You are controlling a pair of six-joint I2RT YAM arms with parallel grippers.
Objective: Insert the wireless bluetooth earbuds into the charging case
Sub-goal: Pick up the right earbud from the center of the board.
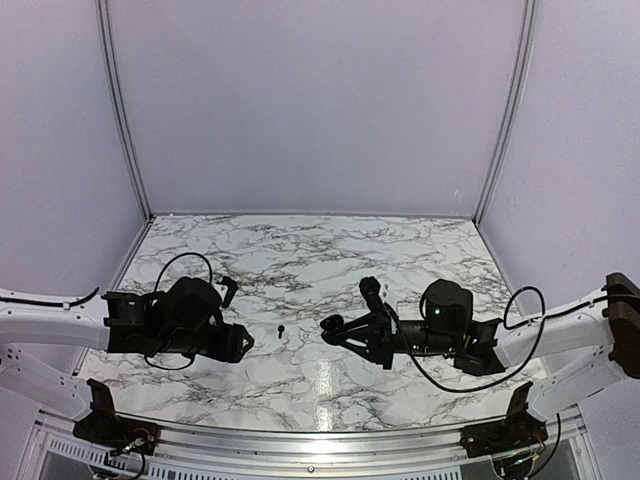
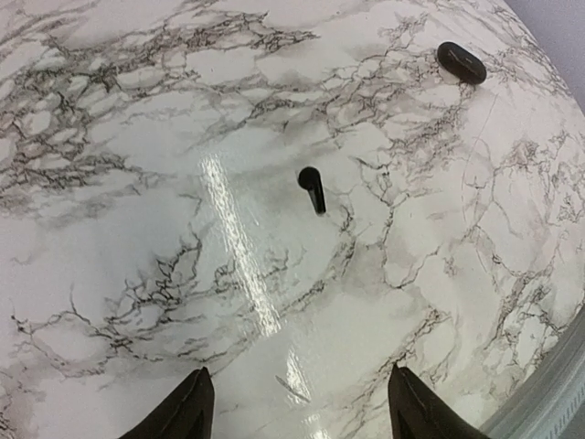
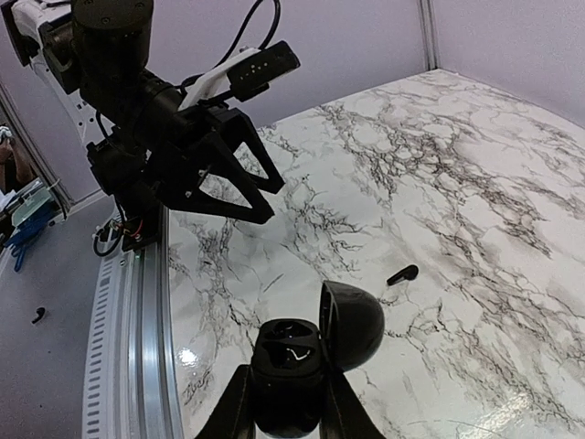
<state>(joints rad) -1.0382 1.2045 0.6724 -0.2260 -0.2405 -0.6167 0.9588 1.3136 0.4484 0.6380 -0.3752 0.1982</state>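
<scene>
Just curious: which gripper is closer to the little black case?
Right: the right gripper holds the open charging case; the left gripper is open short of the loose earbud.

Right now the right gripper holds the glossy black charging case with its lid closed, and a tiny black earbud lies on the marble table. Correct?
The lid is open, not closed: the right wrist view shows the glossy black charging case hinged open in the right gripper. The tiny black earbud lies on the marble table.

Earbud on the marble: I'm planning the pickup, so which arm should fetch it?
Left. The left gripper is open, empty and aimed at the earbud; the right gripper is shut on the open charging case.
</scene>
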